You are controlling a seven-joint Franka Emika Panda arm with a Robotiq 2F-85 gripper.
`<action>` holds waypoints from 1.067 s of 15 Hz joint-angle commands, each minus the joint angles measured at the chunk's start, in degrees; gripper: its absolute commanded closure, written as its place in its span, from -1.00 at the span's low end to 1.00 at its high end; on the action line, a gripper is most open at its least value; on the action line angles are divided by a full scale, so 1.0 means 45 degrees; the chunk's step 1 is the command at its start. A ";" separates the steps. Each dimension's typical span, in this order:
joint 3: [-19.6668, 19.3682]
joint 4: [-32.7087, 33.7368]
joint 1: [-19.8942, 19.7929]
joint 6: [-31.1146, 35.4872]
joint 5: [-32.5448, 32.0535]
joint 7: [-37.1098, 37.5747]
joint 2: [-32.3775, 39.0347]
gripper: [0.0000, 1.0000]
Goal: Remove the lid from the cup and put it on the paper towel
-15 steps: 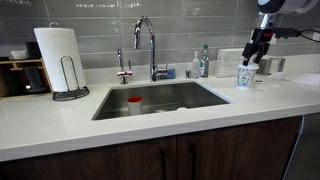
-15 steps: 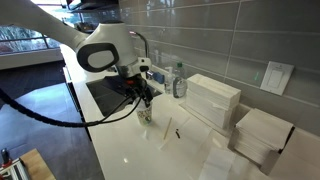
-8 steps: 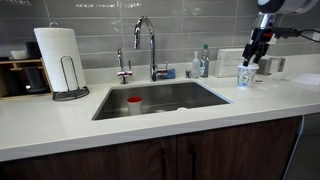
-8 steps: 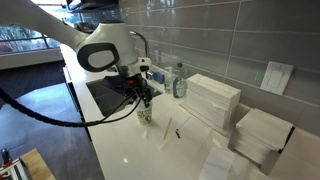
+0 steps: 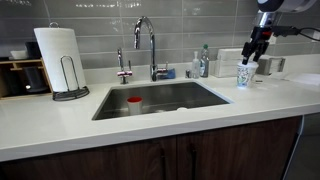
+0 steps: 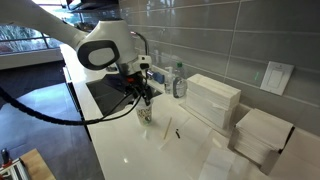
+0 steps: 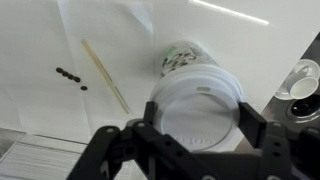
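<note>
1. KITCHEN COUNTER: The gripper [image 5: 252, 62] of a Franka arm hangs directly over the cup [image 5: 245, 76], which stands upright on the white counter [image 5: 150, 125] at approx. 3 o'clock of the sink [image 5: 200, 100], as seen in an exterior view.
2. Wrist view: the lid [image 7: 195, 100] fills the frame centre, a round whitish disc w/ a raised rim. The gripper [image 7: 197, 125] is closed on it, a dark finger pressed to its edge at 9 o'clock and another at 3 o'clock.
3. The cup [image 7: 182, 57] shows its blue-green patterned side just past the lid at 12 o'clock. The lid still sits on the rim, not lifted off it.
4. Also in the wrist view: a thin wooden stick [image 7: 105, 75] lies flat at 10 o'clock of the lid, and a short row of dark beads [image 7: 68, 75] sits beside it, apart from the cup. A white dish [image 7: 300, 80] is at 2 o'clock, near the frame edge.
5. In an exterior view, the gripper [image 6: 147, 100] again sits atop the cup [image 6: 146, 113], w/ white folded stacks [image 6: 213, 100] at 3 o'clock along the tiled wall.
6. Elsewhere: the tap [image 5: 148, 45] is at 12 o'clock of the sink, and a paper towel roll [image 5: 57, 55] on its stand is at 9 o'clock, well apart from the cup. A red-topped container [image 5: 134, 103] stands in the basin.
</note>
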 commanded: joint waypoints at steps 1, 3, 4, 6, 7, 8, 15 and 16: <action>0.0220 0.0271 -0.0243 -0.0789 -0.1113 0.1262 -0.0439 -0.13; 0.0286 0.0539 -0.0354 -0.1399 -0.1848 0.2059 -0.0708 -0.13; 0.0293 0.0705 -0.0417 -0.1615 -0.2086 0.2458 -0.0820 -0.13; 0.0255 0.1119 -0.0544 -0.2066 -0.2346 0.2989 -0.0972 -0.13; 0.0191 0.1424 -0.0656 -0.2331 -0.2432 0.3213 -0.0981 -0.13; 0.0152 0.1693 -0.0782 -0.2587 -0.2552 0.3524 -0.0960 -0.13; -0.0699 0.2899 -0.1729 -0.2902 -0.2371 0.3941 -0.0041 -0.13; -0.0852 0.2951 -0.1835 -0.2827 -0.2307 0.3834 0.0132 -0.13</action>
